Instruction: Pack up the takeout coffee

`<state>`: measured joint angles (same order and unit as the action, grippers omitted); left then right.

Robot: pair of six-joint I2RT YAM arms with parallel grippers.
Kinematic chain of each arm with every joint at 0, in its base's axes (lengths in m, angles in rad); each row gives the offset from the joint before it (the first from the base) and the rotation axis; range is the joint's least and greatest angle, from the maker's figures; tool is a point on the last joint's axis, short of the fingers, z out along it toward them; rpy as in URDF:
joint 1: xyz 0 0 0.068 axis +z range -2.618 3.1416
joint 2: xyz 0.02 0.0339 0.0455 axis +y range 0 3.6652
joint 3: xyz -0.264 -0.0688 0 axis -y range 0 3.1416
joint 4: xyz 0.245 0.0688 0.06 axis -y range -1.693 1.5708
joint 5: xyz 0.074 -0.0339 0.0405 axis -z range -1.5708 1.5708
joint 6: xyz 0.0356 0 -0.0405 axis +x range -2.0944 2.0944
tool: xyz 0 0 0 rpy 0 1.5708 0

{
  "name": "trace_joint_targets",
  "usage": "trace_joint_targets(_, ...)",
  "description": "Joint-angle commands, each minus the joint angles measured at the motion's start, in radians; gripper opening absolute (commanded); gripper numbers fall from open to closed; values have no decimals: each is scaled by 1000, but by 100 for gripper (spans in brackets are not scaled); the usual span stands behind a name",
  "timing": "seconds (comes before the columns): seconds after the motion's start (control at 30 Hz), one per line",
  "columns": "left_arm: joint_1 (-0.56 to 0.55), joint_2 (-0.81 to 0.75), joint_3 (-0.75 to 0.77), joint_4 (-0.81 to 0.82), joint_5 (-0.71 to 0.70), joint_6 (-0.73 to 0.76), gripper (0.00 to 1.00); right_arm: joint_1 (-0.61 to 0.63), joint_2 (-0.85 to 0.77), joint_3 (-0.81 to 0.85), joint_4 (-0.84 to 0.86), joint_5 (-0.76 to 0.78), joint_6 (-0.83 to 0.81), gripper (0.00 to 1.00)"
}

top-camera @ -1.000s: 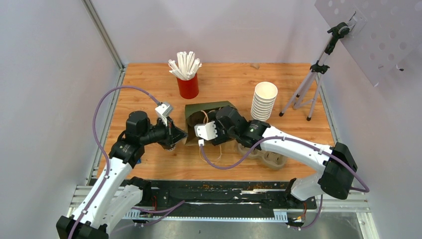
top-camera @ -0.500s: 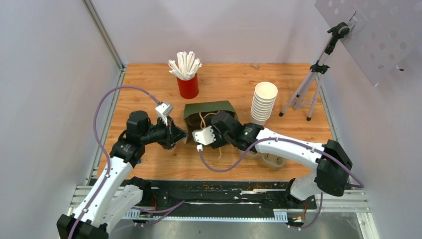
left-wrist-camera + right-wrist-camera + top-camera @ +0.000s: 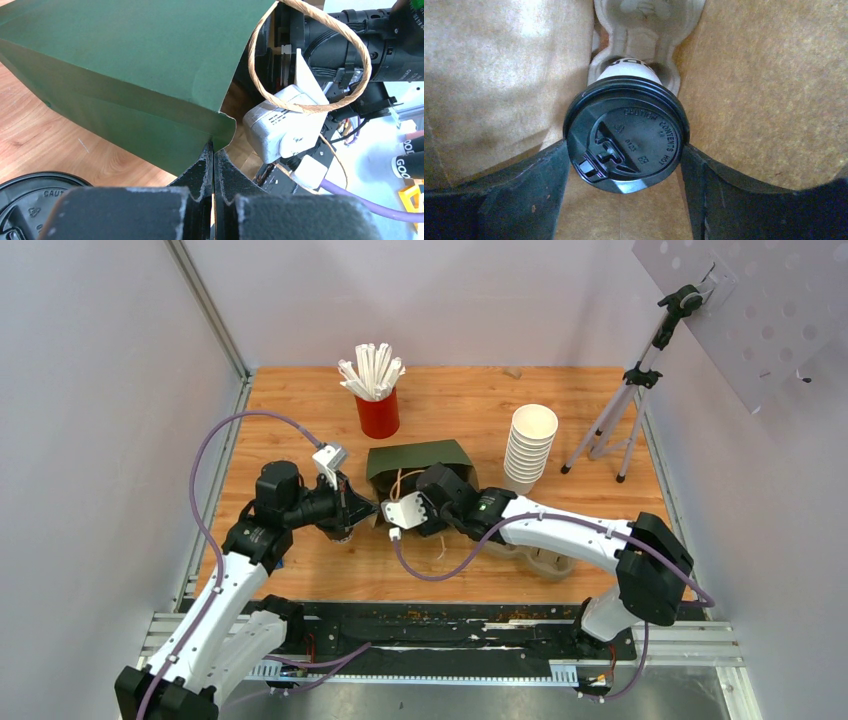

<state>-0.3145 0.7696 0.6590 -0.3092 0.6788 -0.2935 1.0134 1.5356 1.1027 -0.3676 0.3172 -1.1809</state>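
On a wooden table [image 3: 460,405], a green paper bag [image 3: 420,456] lies on its side, its mouth facing the arms. The left gripper [image 3: 214,150] has its fingers pressed together, pinching the edge of the bag's mouth. The right gripper [image 3: 625,152] is inside the bag (brown paper lining all round). Its fingers [image 3: 524,195] are clamped on either side of the takeout coffee [image 3: 626,135] at its black lid. A pulp carrier [image 3: 644,20] lies just beyond the cup.
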Motion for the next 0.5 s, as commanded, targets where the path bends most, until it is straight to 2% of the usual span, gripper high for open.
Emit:
trace_joint_targets(0.0, -8, 1, 19, 49, 25, -28, 0, -1, 15, 38, 53, 41, 16, 74)
trace_joint_targets(0.47, -11, 20, 39, 34, 7, -24, 0, -24, 15, 49, 40, 69, 48, 74)
